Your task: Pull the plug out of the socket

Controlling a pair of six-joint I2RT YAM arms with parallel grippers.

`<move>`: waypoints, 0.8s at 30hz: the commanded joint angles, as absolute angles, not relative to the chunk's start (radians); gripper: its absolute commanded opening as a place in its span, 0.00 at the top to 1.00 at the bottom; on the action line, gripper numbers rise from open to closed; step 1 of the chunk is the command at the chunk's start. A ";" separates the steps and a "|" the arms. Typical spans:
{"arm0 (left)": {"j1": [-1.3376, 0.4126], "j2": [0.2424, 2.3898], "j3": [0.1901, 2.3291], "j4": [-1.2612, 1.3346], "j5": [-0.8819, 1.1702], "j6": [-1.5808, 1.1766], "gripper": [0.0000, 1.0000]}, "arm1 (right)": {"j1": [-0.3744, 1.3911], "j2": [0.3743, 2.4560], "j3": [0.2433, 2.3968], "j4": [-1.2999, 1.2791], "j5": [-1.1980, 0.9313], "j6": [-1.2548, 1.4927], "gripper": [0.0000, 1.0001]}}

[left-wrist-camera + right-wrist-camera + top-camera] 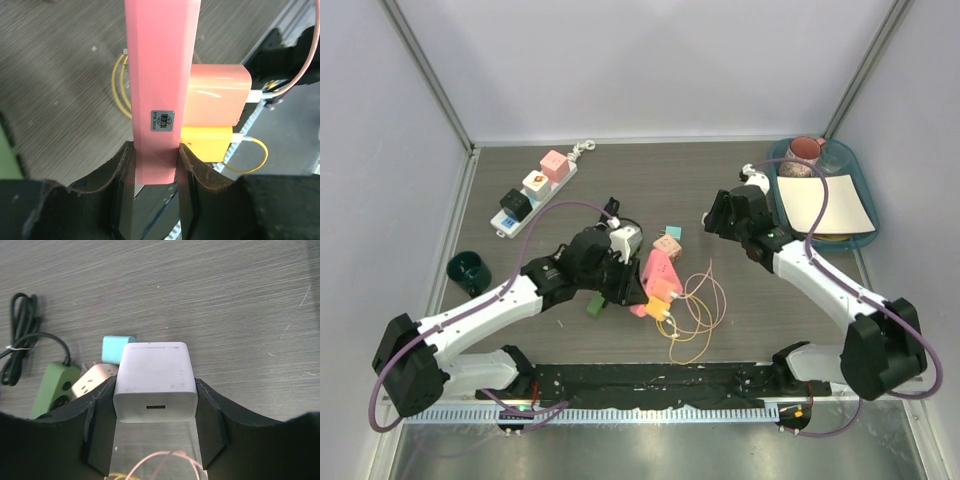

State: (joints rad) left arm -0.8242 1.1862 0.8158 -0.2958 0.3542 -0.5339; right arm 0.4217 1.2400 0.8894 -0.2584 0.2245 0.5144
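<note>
My left gripper (155,167) is shut on the lower end of a pink power strip (161,70), which it holds lengthwise ahead of me. A pink charger (218,95) and a yellow charger (207,143) are plugged into the strip's right side, with thin cables trailing off. In the top view the strip (658,270) lies mid-table at my left gripper (632,286). My right gripper (155,396) is shut on a white USB charger (155,382), clear of any socket and above the table. In the top view it (712,216) is right of the strip.
A beige socket cube (666,246) with a turquoise plug (673,232) sits by the strip. A green strip (52,390) lies near it. A white power strip (532,190) with adapters lies back left. A dark cup (468,268) stands left, a teal tray (865,195) back right. Loose cables (695,315) coil in front.
</note>
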 commanded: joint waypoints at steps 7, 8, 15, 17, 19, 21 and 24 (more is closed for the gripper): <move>-0.792 1.121 0.841 -0.453 0.288 -0.391 1.00 | 0.411 1.466 0.893 0.081 0.261 0.469 0.73; -0.785 1.124 0.842 -0.451 0.294 -0.393 1.00 | 0.411 1.482 0.890 0.092 0.264 0.469 0.73; -0.753 1.144 0.905 -0.560 0.267 -0.359 1.00 | 0.420 1.536 0.804 0.236 0.320 0.448 0.68; -0.744 1.150 0.923 -0.578 0.236 -0.307 1.00 | 0.420 1.554 0.789 0.226 0.371 0.463 0.64; -0.730 1.150 0.916 -0.566 0.196 -0.298 1.00 | 0.420 1.572 0.749 0.261 0.371 0.477 0.59; -0.668 1.160 0.899 -0.542 0.245 -0.327 1.00 | 0.420 1.585 0.723 0.281 0.344 0.494 0.57; -0.608 1.167 0.897 -0.529 0.339 -0.327 1.00 | 0.429 1.585 0.692 0.268 0.350 0.529 0.47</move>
